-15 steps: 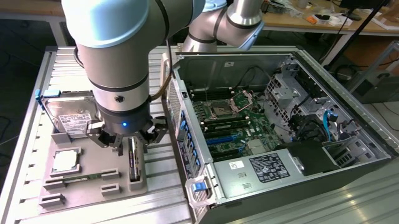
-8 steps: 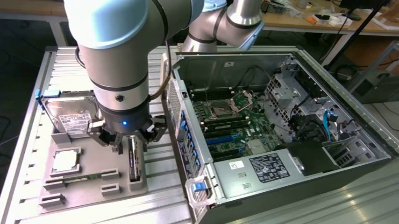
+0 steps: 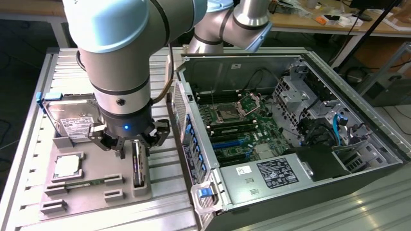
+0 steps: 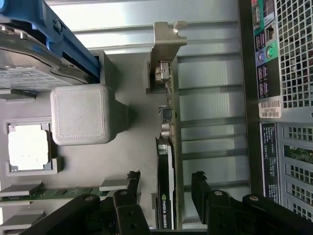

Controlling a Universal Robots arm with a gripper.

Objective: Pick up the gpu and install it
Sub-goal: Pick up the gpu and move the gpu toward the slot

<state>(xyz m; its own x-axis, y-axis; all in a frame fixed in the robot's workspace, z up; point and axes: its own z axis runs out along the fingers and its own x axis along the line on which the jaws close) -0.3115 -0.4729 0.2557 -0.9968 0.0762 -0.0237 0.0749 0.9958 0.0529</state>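
Observation:
The gpu (image 3: 138,168) stands on its edge in a slot of the grey holder tray (image 3: 96,151), to the exterior view's left of the open computer case (image 3: 359,144). In the wrist view the gpu (image 4: 169,122) is a thin green card with a black cooler block and a silver end bracket (image 4: 168,36). My gripper (image 3: 132,143) hangs right over it, open. Its black fingers (image 4: 131,188) straddle the cooler end of the card, one on each side, with a small gap on both sides. The motherboard (image 3: 241,127) lies bare inside the case.
On the same tray are a silver hard drive with blue tabs (image 3: 72,118), a square processor chip (image 3: 67,166) and a narrow memory stick (image 3: 83,184). The case's rear panel with blue clips (image 3: 192,139) stands close beside the tray.

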